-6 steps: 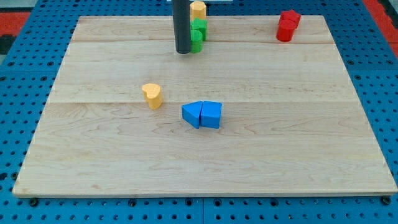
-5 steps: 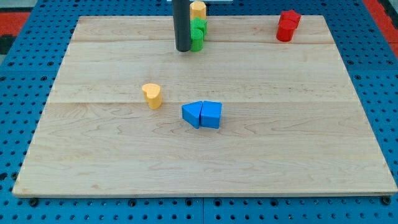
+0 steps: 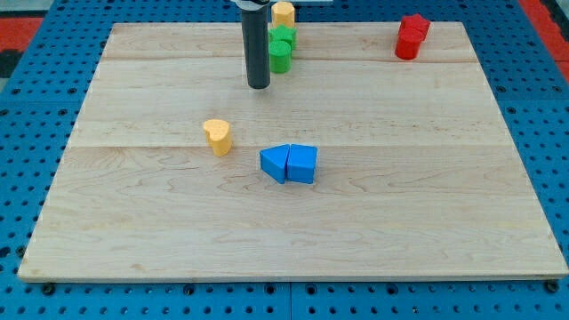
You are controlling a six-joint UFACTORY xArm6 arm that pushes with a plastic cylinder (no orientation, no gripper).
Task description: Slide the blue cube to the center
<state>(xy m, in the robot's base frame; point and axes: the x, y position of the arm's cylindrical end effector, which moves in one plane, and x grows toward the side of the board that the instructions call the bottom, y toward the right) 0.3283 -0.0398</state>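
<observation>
Two blue blocks sit touching near the board's middle: a blue triangular block on the left and a blue cube on the right. My tip (image 3: 259, 85) is on the board well above them, toward the view's top, slightly left of the cube. It touches no block. The dark rod rises from the tip out of the view's top.
A yellow heart-shaped block (image 3: 218, 137) lies left of the blue pair. Two green blocks (image 3: 282, 49) and a yellow block (image 3: 284, 13) stand at the top edge, just right of the rod. A red block (image 3: 410, 36) sits at the top right. The wooden board (image 3: 427, 213) rests on blue pegboard.
My tip has moved down the view and slightly left, away from the green blocks toward the board's middle. No block has moved.
</observation>
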